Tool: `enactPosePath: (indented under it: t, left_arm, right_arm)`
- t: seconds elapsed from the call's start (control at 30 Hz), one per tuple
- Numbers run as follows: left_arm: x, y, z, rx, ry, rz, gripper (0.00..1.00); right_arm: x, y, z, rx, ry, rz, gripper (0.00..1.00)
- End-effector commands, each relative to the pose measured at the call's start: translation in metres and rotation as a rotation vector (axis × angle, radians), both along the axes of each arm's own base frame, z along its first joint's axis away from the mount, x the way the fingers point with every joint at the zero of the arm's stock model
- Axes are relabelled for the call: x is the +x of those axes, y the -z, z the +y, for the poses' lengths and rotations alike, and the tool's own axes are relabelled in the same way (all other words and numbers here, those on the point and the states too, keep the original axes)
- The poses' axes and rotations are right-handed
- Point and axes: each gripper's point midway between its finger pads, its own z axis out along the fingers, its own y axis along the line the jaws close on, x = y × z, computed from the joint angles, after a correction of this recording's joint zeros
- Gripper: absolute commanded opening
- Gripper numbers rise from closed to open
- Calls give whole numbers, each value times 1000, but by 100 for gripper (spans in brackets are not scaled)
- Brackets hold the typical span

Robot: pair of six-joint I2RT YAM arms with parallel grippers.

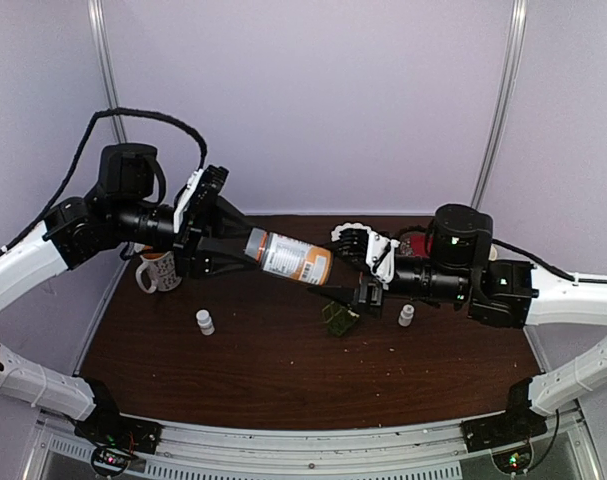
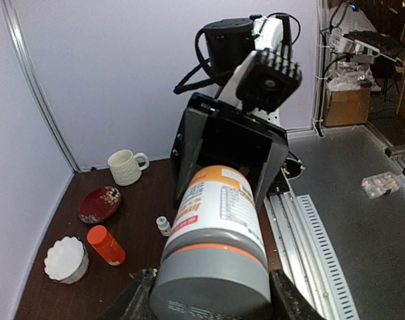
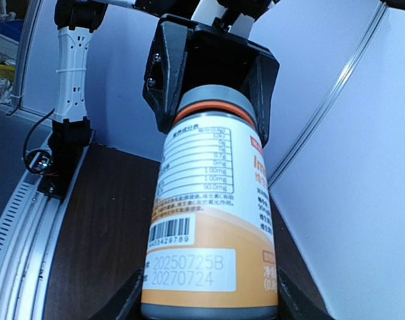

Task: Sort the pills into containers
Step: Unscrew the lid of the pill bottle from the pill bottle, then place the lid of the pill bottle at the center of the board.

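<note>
At left, the left fingers [image 1: 235, 247] are clamped on the grey cap [image 1: 255, 243] of a labelled bottle [image 1: 293, 258], held tilted above the table [image 1: 253, 370]. At right, the right fingers [image 1: 340, 288] are clamped on its base, probably bracing it so the cap can be twisted off. The green pill box [image 1: 338, 318] lies on the table under the bottle's right end, below and apart from both sets of fingers. No pills are discernible.
</note>
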Motion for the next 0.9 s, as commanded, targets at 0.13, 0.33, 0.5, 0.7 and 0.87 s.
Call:
enactPosePath:
  t: [0.13,0.33,0.5,0.7,0.87]
  left_arm:
    - [-7,-22,-2,40,-91,616,20]
    - [30,-27,20,-41,-286,927,18]
    - [47,-36,35,-145,-281,1086,16]
    - [65,-9,41,-62,-431,1010,18]
    - [101,80,64,164,-746,878,23]
  right_arm:
    - [35,-17,-22,-31,241,-404,0]
    - [45,-15,-36,-26,345,-464,0]
    - [45,-2,-44,-44,381,-469,0]
    - [41,1,-58,36,405,-327,0]
    - [36,16,-72,147,406,-94,0]
